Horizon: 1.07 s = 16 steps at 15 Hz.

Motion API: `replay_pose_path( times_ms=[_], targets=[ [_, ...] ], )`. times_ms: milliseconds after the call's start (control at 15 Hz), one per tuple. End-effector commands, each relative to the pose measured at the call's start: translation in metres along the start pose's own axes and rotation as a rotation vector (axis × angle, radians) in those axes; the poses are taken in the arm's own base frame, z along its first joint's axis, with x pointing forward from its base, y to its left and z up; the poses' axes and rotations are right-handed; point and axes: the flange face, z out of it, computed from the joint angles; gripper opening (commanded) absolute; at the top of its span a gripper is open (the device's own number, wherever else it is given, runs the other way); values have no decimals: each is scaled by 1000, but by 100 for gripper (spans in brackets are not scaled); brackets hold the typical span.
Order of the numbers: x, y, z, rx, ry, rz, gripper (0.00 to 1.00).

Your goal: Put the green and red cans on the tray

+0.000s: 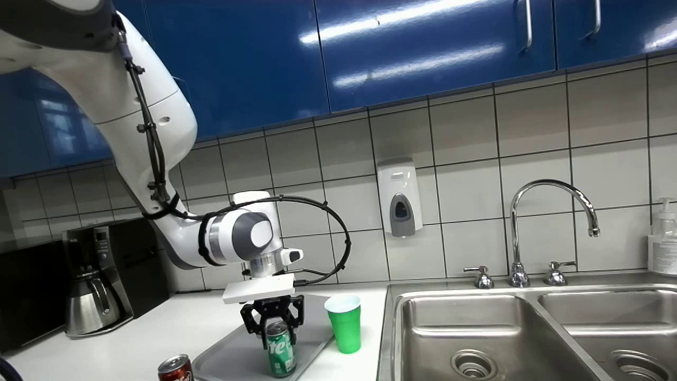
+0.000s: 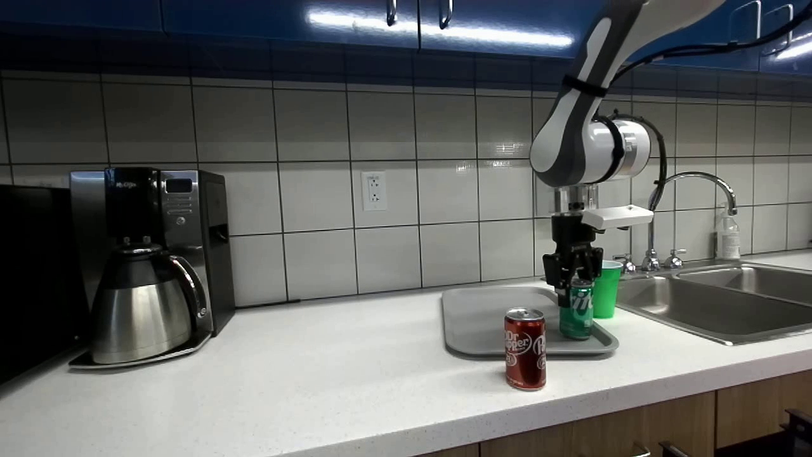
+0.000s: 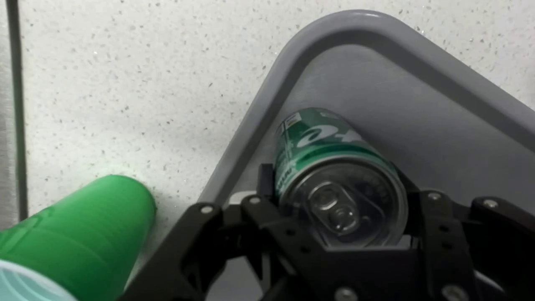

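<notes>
The white bench [image 2: 317,387] runs around the grey tray [image 2: 485,320], with the steel sink [image 1: 392,328] near one side and the coffee maker [image 2: 183,231] well apart from the opposite side. Over the tray the black claw [image 1: 278,340] is narrowed on the green can [image 3: 334,171], holding it by its sides, while the green cup [image 1: 346,329] stands just beside the tray, towards the sink. That can is upright inside the tray's rim, near a corner, though whether its base touches I cannot tell, and the red can [image 2: 525,352] stands on the bench, off the tray but near its edge.
</notes>
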Motion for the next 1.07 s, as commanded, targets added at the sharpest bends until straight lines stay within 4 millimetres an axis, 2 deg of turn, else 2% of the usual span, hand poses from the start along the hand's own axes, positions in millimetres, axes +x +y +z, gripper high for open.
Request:
replay_pose_path(
  times_ms=[0,67,133,267,1000],
  targets=[
    [12,1,0,6,4,-31,38],
    [14,1,-2,3,4,-35,88],
    [14,0,-2,2,6,-35,89],
    [15,-1,-5,0,11,-36,99],
    [15,-13,-42,-26,87,-54,100]
  ],
)
